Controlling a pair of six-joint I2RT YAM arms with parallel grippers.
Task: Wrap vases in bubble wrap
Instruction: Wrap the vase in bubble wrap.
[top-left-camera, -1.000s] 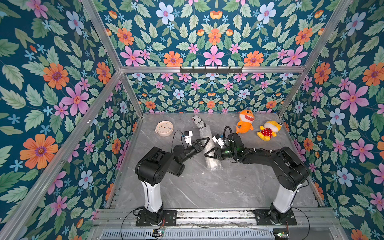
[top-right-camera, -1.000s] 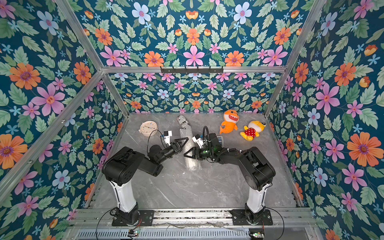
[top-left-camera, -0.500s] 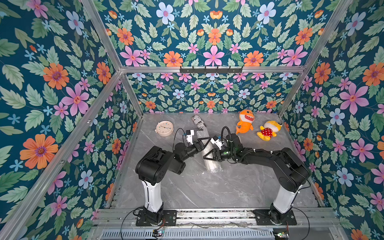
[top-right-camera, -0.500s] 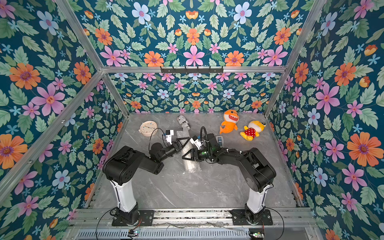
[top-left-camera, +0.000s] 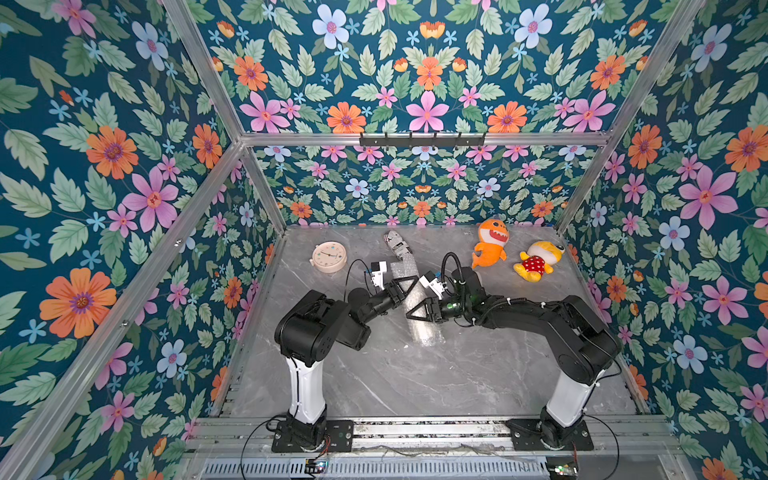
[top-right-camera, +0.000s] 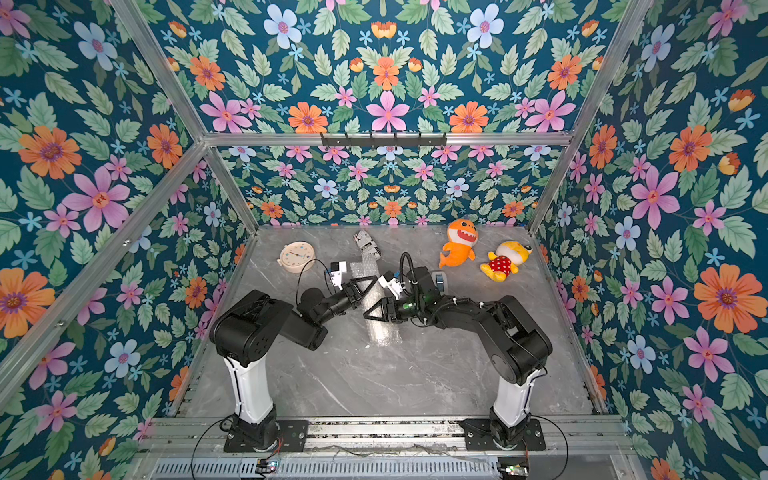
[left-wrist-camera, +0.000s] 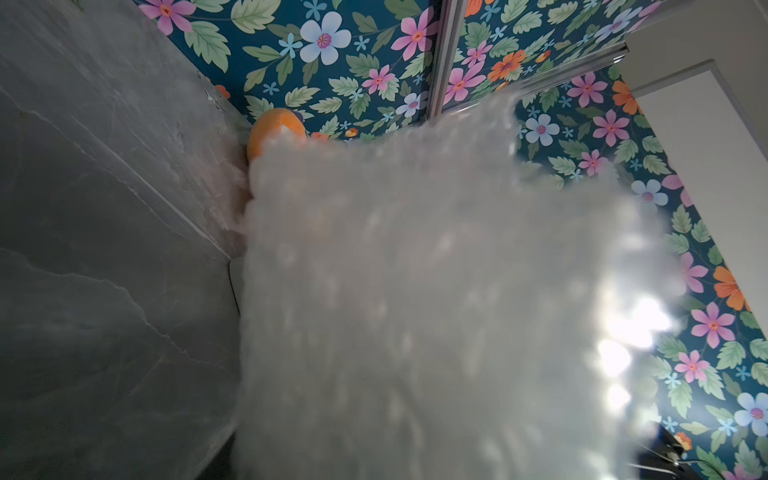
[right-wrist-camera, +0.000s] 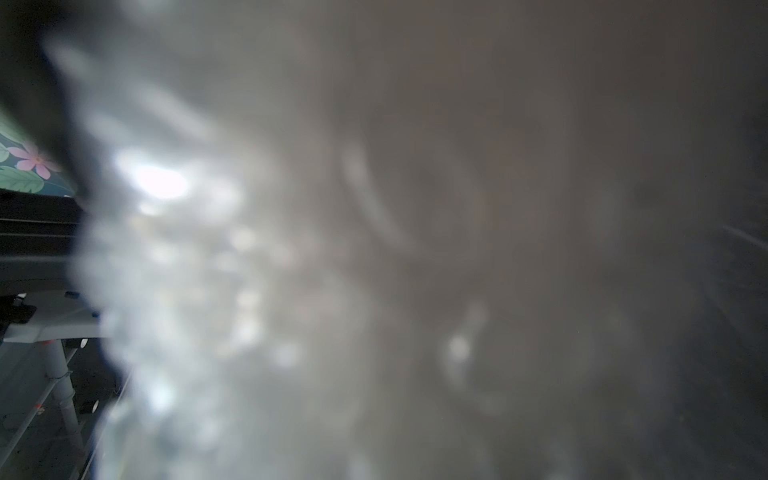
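Plainly, the bubble wrap (top-left-camera: 424, 332) runs eleven-to-five o'clock — left gripper (top-left-camera: 408, 283) closing near its eleven o'clock end; right gripper (top-left-camera: 413, 312) at three, jaws unreadable.

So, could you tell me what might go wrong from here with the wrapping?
1. The left gripper is closing on the bubble wrap; a pull could unroll it or tear it free.
2. Wrap blocks most of both wrist views and the vase is hidden, so a slipping grip may go unseen.
3. The printed cylinder lies at the wrap's far end and could get knocked.
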